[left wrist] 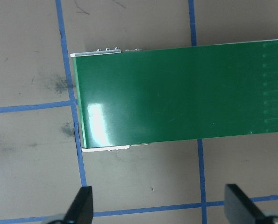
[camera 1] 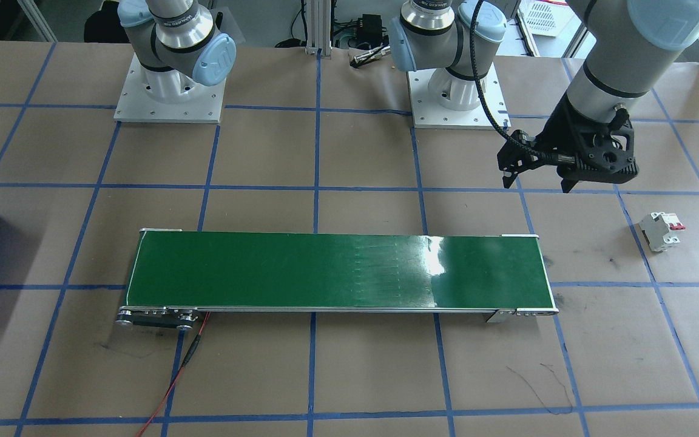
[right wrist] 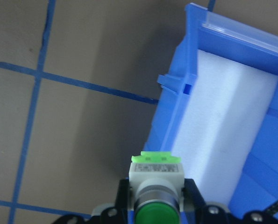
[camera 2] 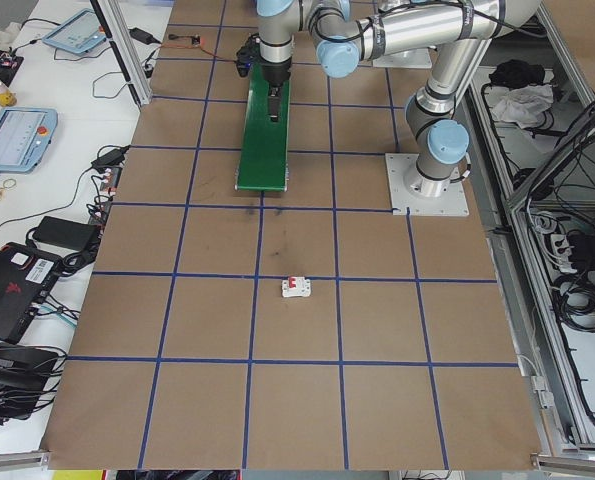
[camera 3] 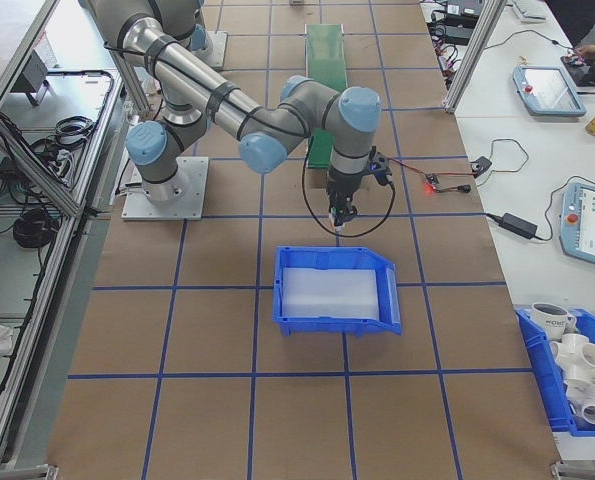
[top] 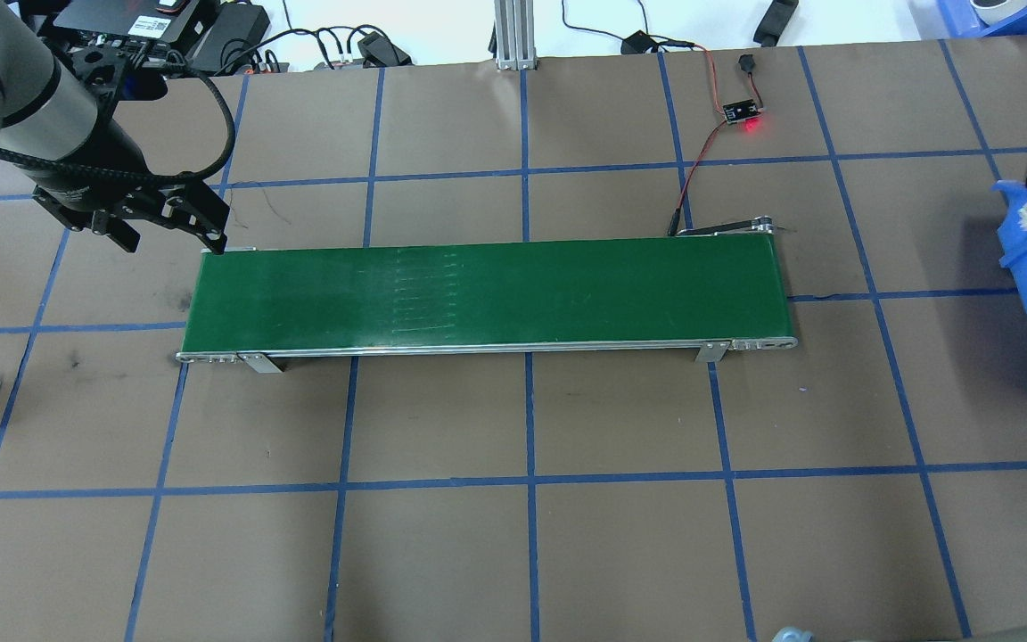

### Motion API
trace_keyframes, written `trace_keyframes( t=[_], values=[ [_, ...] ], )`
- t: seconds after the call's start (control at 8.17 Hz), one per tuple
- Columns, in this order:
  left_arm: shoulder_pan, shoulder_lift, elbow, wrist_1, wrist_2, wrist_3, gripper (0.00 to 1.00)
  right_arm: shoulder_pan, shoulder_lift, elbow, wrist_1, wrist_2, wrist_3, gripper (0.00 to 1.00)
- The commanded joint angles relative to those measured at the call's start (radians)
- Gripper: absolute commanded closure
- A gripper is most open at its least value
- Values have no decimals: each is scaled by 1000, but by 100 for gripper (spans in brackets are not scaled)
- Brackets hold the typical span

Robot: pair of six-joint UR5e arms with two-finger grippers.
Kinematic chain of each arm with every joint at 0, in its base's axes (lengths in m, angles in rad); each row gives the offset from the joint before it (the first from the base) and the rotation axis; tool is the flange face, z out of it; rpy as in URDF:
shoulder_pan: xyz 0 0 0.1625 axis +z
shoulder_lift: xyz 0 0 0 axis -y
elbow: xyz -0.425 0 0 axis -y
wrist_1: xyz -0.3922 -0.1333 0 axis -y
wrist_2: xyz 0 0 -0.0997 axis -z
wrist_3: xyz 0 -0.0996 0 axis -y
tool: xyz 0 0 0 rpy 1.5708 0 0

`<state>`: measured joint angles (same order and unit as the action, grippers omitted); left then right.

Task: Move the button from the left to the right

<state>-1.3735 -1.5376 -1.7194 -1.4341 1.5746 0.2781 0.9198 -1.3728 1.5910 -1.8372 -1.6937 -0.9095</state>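
You're seeing the right gripper clamping the button by its pale base, hanging beside the blue bin near its wall; the fingers are cut off by the frame's bottom edge. In the overhead view that gripper is cropped at the right edge, so little is showing. The left gripper is hanging with jaws apart and nothing between them, near the belt end. A breaker is lying well apart on the table.

Left tool hangs with fingers spread wide, while right tool is clamped closed.
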Motion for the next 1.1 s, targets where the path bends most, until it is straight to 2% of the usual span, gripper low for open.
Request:
trace_keyframes(
  t=[0.0, 0.12, 0.24, 0.37, 0.86, 0.98],
  values=[
    [-13, 28, 0, -17, 5, 1, 0, -169, 85, 0, -158, 32, -347, 100],
    [-12, 27, 0, -17, 18, 3, 0, -192, 143, 0, -218, 52, -467, 100],
    [-10, 28, 0, -17, 42, 3, 0, -208, 180, 1, -235, 54, -533, 100],
    [-12, 27, -6, -17, 42, 1, 0, -210, 216, 4, -240, 55, -542, 100],
    [-10, 16, 0, -20, 42, 1, 0, -210, 271, 40, -272, 63, -542, 100],
    [-10, 20, -5, -22, 47, 1, 0, -210, 284, 43, -275, 63, -542, 87]
  ],
)
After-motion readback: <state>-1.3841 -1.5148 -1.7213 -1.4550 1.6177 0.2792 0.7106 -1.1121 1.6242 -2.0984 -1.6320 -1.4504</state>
